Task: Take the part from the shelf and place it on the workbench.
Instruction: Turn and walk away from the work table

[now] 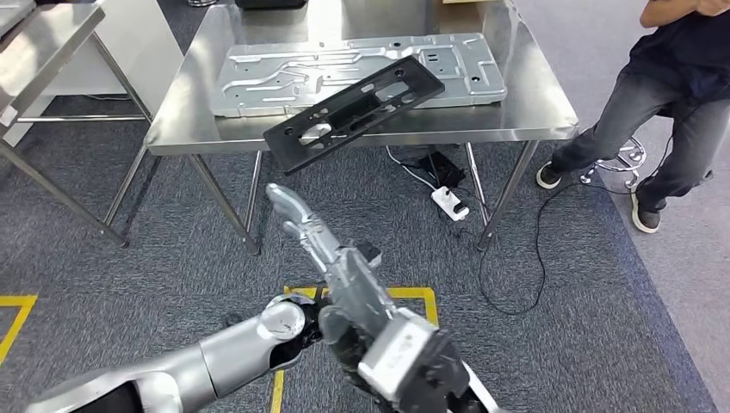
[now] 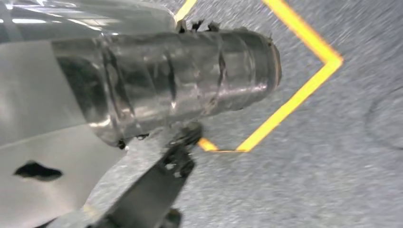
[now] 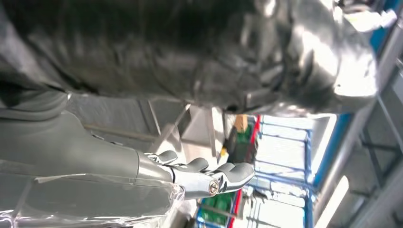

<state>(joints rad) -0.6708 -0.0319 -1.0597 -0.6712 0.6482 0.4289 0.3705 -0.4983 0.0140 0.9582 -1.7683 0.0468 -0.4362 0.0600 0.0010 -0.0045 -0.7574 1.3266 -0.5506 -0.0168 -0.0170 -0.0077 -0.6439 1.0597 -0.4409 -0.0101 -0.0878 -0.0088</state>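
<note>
A: The right hand (image 1: 323, 245) reaches forward over the carpet (image 1: 129, 267), its fingers stretched out and apart, grasping nothing. In the right wrist view the same hand (image 3: 190, 173) shows extended fingers with nothing between them.

B: And the left hand?

A: The left wrist view gives a blurred silver cover (image 2: 166, 80) above grey carpet and a yellow floor line (image 2: 304, 90). I cannot tell how the left hand's fingers lie.

B: Largest thing first, then.

A: The steel worktop (image 1: 198, 120) stands ahead of the robot. On it lies a grey metal panel (image 1: 258, 82), flat. The black part (image 1: 357, 107) rests across the panel's near edge, tilted, with 1 end jutting past the worktop's front rim toward the robot. The right hand is apart from it.

B: Anything else?

A: A person (image 1: 663, 95) stands by a stool (image 1: 624, 159) to the right of the worktop. A white power strip (image 1: 449, 203) lies on the carpet under the worktop, with cables beside it.
</note>
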